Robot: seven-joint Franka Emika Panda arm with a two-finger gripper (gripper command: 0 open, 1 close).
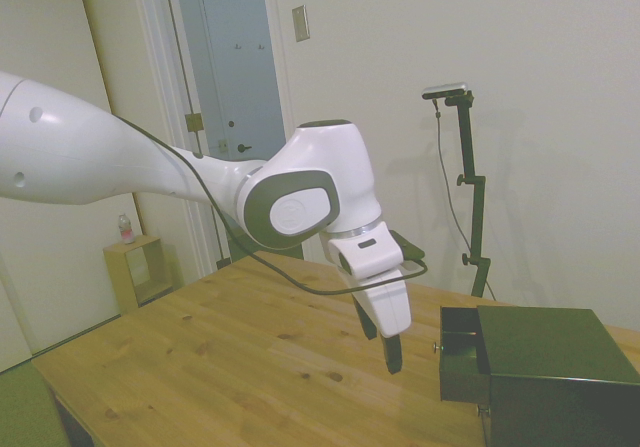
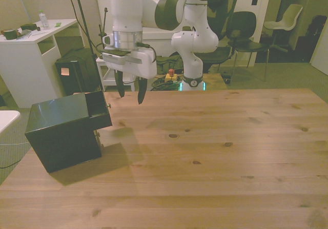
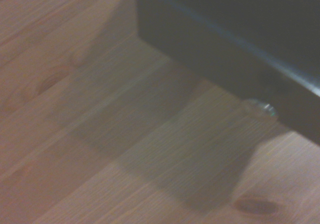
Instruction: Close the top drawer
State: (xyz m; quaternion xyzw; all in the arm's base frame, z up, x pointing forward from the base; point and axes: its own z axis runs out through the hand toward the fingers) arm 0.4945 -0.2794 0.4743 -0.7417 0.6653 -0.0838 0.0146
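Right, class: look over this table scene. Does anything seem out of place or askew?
One thing: the top drawer of the dark-green cabinet is pulled out, jutting past the cabinet's front, while the drawer below sits flush. The open claw hangs beside it, not touching. Nothing looks spilled or damaged on the table.

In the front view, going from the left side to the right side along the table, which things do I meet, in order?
Dark-green cabinet → its top drawer, pulled out toward the front view's right → the drawer's small knob → the open pincer hanging above the table → bare wooden table.
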